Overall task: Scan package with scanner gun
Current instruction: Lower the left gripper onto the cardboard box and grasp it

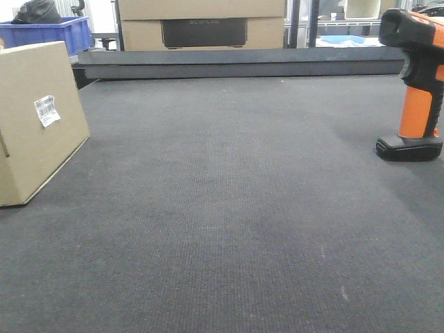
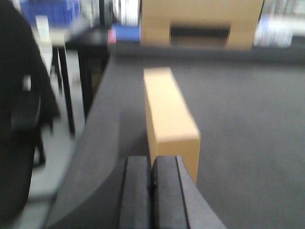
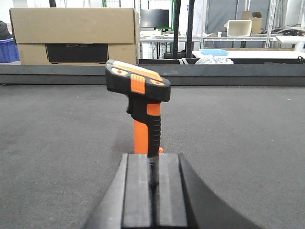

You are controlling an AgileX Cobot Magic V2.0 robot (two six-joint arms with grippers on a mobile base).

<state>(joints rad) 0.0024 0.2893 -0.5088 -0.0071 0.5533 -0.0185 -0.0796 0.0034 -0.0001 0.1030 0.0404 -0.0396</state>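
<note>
The package (image 1: 35, 125), a tan cardboard box with a small white barcode label (image 1: 47, 109), stands at the left of the dark mat. In the blurred left wrist view the package (image 2: 169, 109) lies just ahead of my left gripper (image 2: 152, 164), which is shut and empty. The scanner gun (image 1: 418, 90), orange handle under a black head, stands upright on its black foot at the right. The right wrist view has the scanner gun (image 3: 143, 109) straight ahead of my right gripper (image 3: 152, 160), whose fingers are closed together short of the handle. Neither gripper appears in the front view.
A larger cardboard box with a dark panel (image 1: 201, 24) sits beyond a black raised ledge (image 1: 236, 62) at the back. A blue bin (image 1: 48, 35) is at the back left. The table's left edge (image 2: 95, 157) drops off beside the package, with a black chair (image 2: 19, 119) beyond.
</note>
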